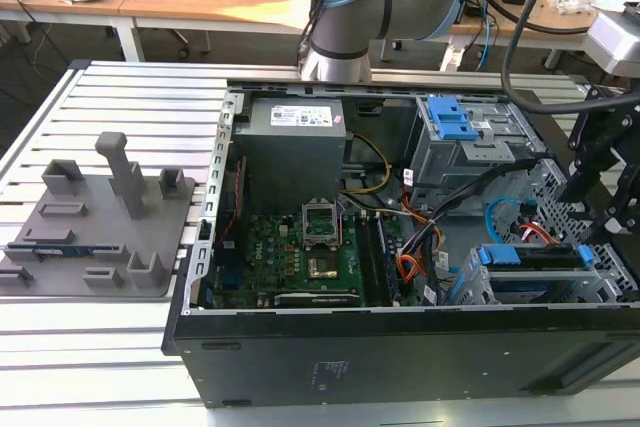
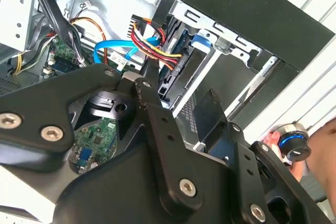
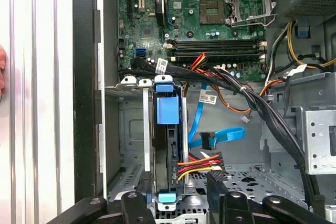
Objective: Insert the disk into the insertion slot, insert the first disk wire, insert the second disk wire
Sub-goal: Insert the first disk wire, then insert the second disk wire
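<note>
Scanning exterior view's left to right: grey moulded plastic fixture on slatted bench, right beside open black computer case. Green motherboard mid-case. Toward right, black hard drive in bright blue carrier seated in low grey perforated drive cage; first step looks done. First wrist view: red-orange-black wire bundle with black plug loose beside drive; slim light-blue flat cable arching, plug free. Both wires apparently not yet inserted. Second wrist view: black gripper fingers apart, straddling drive edge, clamping nothing.
</note>
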Robot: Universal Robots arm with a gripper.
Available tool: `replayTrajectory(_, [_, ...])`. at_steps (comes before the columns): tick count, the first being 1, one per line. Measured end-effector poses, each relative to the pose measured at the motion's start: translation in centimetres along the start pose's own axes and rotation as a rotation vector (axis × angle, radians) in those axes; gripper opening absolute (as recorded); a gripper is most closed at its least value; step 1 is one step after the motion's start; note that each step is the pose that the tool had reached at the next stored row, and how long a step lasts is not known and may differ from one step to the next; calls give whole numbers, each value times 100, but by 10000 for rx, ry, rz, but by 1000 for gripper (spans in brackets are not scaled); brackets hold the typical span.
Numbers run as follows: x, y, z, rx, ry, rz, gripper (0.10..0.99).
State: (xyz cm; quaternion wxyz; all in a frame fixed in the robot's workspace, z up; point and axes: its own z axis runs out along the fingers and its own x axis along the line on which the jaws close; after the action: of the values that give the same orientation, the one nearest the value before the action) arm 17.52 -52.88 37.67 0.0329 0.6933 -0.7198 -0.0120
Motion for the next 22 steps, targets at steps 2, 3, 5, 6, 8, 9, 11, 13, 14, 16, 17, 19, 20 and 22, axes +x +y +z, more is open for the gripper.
replayTrajectory(2, [0, 0, -2, 0, 1, 0, 541])
replayTrajectory(3, [0, 0, -3, 0, 1, 1, 541])
replayTrajectory(5, [0, 0, -4, 0, 0, 0, 541])
replayTrajectory(6, [0, 0, -5, 0, 1, 0, 541])
replayTrajectory(8, [0, 0, -7, 0, 1, 0, 541])
replayTrajectory(9, [0, 0, -8, 0, 1, 0, 541])
replayTrajectory(11, [0, 1, -9, 0, 1, 0, 541])
replayTrajectory(13, [0, 1, -13, 1, 1, 0, 541])
replayTrajectory(14, [-13, -2, -16, 1, 10, -1, 541])
replayTrajectory(16, [-116, -2, -18, 4, 189, 11, 541])
replayTrajectory(17, [-180, -1, -19, -7, 434, 27, 541])
replayTrajectory(19, [-370, 11, -23, -48, 1338, 83, 541])
replayTrajectory(20, [-454, 62, -10, -16, 1683, 109, 541])
replayTrajectory(22, [-525, 151, 14, 105, 1768, 128, 541])
